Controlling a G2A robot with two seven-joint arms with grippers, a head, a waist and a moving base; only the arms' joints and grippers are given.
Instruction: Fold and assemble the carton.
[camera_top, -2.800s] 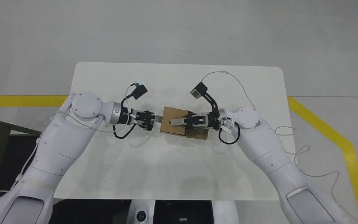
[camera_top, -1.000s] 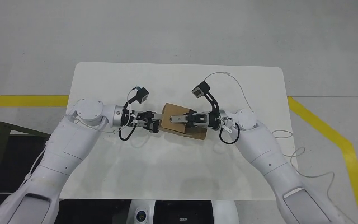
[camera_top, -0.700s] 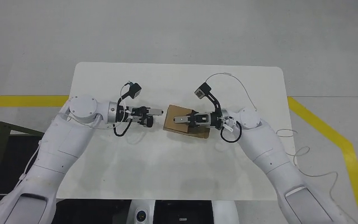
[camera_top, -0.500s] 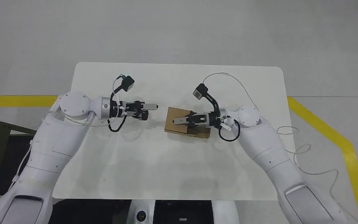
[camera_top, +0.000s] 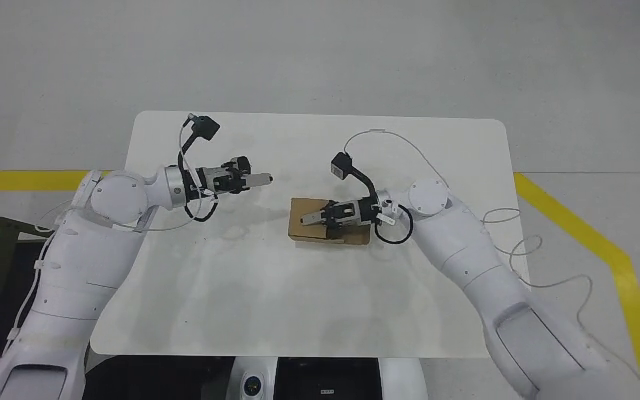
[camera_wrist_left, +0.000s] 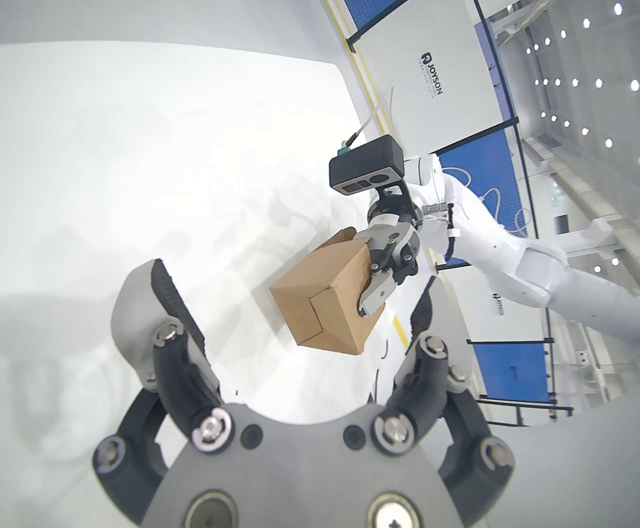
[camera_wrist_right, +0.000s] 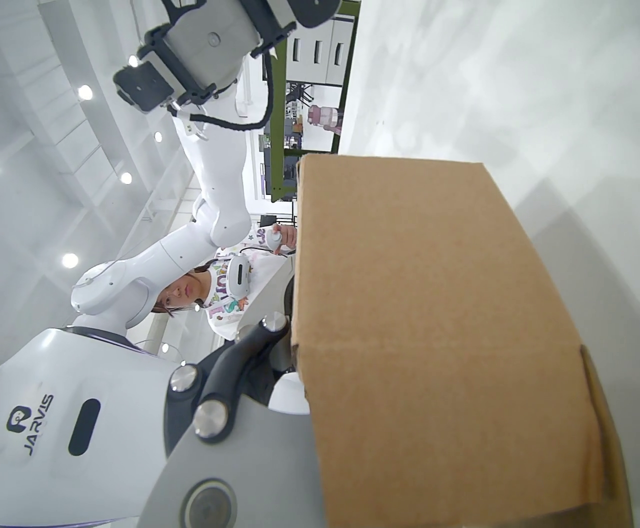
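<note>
Brown cardboard carton (camera_top: 303, 228): held at the white table's (camera_top: 440, 290) centre, long axis laid 9-to-3 o'clock, folded end turned toward 9.
Right gripper (camera_top: 318, 216): clamped on the carton from 3 o'clock.
Left gripper (camera_top: 262, 179): fingers spread wide, nothing held, at the carton's 10 o'clock.

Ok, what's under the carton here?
The white table lies all around the carton, which the right pincer grips. Its underside is covered, so anything beneath it, or contact, cannot be seen.

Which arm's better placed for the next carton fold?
Right. The right pincer grips the carton on the table. The left pincer is open and apart from the carton, so it would likely need to travel first.
</note>
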